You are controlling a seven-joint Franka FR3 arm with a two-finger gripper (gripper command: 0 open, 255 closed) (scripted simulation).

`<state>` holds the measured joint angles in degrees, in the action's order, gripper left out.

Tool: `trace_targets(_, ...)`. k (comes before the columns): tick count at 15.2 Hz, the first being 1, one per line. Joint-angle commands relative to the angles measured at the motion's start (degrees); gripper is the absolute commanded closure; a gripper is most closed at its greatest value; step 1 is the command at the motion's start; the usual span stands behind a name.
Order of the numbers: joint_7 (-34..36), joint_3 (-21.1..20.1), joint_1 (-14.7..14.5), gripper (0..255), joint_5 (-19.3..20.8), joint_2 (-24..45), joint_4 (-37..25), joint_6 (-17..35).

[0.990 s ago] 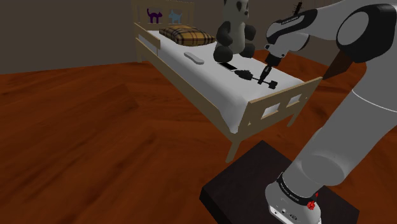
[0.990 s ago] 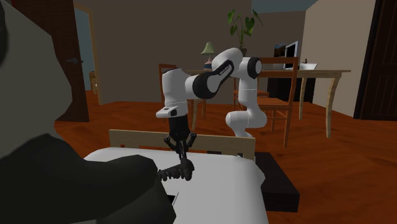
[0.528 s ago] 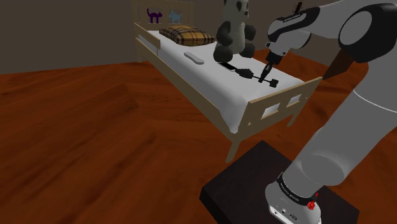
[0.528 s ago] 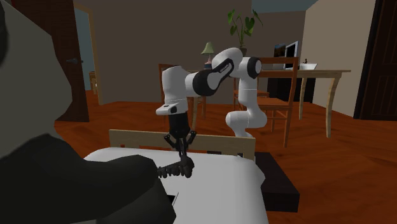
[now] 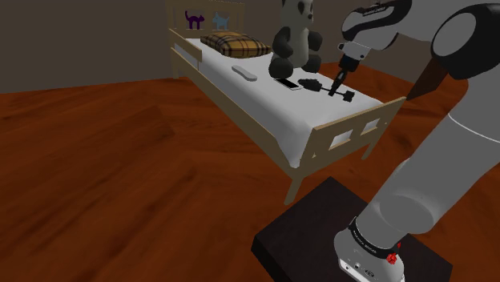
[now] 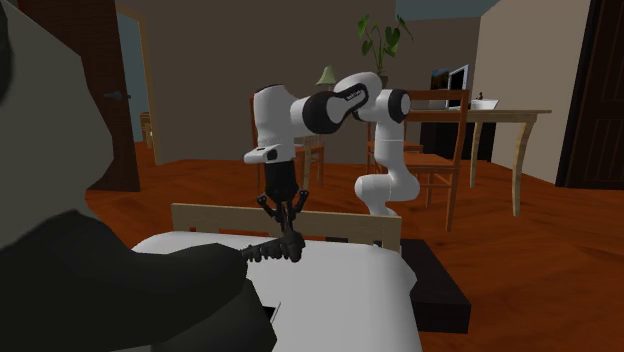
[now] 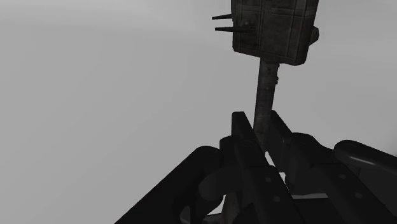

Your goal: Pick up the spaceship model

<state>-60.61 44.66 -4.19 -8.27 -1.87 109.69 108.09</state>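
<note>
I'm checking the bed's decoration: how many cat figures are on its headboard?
2. A purple cat toward the shoulder view's left of the headboard, a light blue cat just right of it. None seems hidden.

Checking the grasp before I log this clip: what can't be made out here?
Spaceship model: second exterior view, one end hidden behind the stuffed panda.
Model's shaft below the grip: wrist view, covered by the fingers.
Gap between model and bed: shoulder view, too small to judge.

dim, even light, no glare; the tool (image 7: 257, 124) shows as silhouette.
</note>
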Motion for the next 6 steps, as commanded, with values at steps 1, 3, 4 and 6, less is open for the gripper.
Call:
trace_targets(1, 0.46, -0.07, -0.03, 255, 0.46, -0.54, -1.17, -1.50)
trace_targets(3, 0.77, -0.11, -0.05, 255, 0.65, -0.72, -2.55, -2.99)
trace_targets(4, 0.91, -0.13, -0.05, 255, 0.72, -0.79, -3.26, -3.73)
trace_targets(6, 0.93, -0.13, -0.06, 255, 0.73, -0.80, -3.36, -3.85)
